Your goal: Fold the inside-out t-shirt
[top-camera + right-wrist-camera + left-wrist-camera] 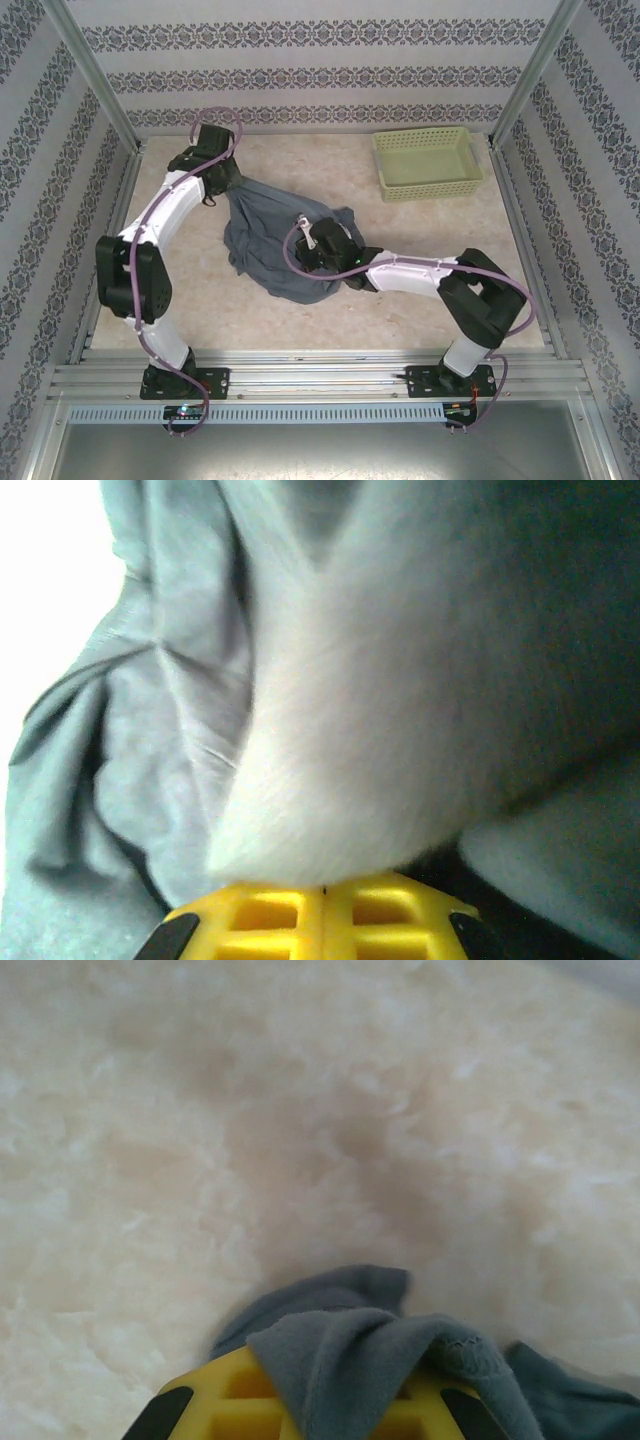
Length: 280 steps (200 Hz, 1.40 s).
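Basket [428, 162] (light green) far right on surface [420, 290], well apart from t-shirt [265, 245]; t-shirt bunched, slate-grey; L hand [228, 183] & R hand [323, 895] both clenched on its cloth.

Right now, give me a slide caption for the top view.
Left gripper and right gripper clamp the bunched t-shirt; green basket far right.

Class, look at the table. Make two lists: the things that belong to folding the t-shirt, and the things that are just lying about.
Belongs to the job:
- inside-out t-shirt, bunched mid-table
- left gripper, shut on its far corner
- right gripper, shut on a fold of it

Just lying about:
- light green basket, far right, apart from the shirt
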Tool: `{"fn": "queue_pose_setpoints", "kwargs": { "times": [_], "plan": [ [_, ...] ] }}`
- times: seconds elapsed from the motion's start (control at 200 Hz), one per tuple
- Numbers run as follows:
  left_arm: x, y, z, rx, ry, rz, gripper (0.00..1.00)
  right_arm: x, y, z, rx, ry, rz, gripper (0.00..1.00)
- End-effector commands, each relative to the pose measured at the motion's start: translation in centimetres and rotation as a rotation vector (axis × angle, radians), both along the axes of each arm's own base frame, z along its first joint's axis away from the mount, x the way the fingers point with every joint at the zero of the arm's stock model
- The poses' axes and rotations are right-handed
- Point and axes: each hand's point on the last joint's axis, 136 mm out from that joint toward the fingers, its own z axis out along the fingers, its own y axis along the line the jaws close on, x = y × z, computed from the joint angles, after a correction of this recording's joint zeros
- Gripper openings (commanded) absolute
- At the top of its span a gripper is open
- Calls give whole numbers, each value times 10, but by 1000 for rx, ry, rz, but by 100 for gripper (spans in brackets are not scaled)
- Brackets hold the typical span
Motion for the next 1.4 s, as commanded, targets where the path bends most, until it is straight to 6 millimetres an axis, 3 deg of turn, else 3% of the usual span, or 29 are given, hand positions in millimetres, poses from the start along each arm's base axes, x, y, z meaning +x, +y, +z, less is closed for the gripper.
{"fn": "queue_pose_setpoints", "kwargs": {
  "times": [0.0, 0.145, 0.245, 0.345, 0.43, 0.629, 0.689, 0.789, 0.964, 1.219, 1.394],
  "plan": [
    [-4, 31, -28, 53, 66, 98, 0, -7, 11, 51, 149, -100, 73, 0],
    [-7, 36, -63, 68, 161, 99, 0, -16, 11, 52, 205, -72, 116, 0],
    [-15, 20, -71, -1, 187, 50, 3, -12, 4, 47, 220, -60, 83, 0],
    [-37, -15, -60, -46, 122, -40, 33, -9, -3, 50, 267, -51, 64, 0],
    [-65, -54, -47, -117, 67, -173, 48, -10, -6, 54, 278, -55, 65, 0],
    [-133, -159, -15, -246, -120, -585, 63, -12, -4, 53, 291, -38, 80, 0],
    [-142, -177, -13, -263, -162, -660, 67, -12, -2, 53, 298, -31, 88, 0],
    [-141, -188, -24, -272, -152, -703, 69, -12, -1, 55, 312, -30, 84, 0],
    [-129, -193, -54, -228, -59, -710, 61, -13, -4, 61, 320, -42, 79, 0],
    [-101, -159, -70, -206, -62, -541, 30, -17, -5, 57, 311, -35, 71, 0],
    [-92, -128, -72, -185, -60, -421, 2, -18, -16, 57, 287, -47, 46, 0]
  ]
}}
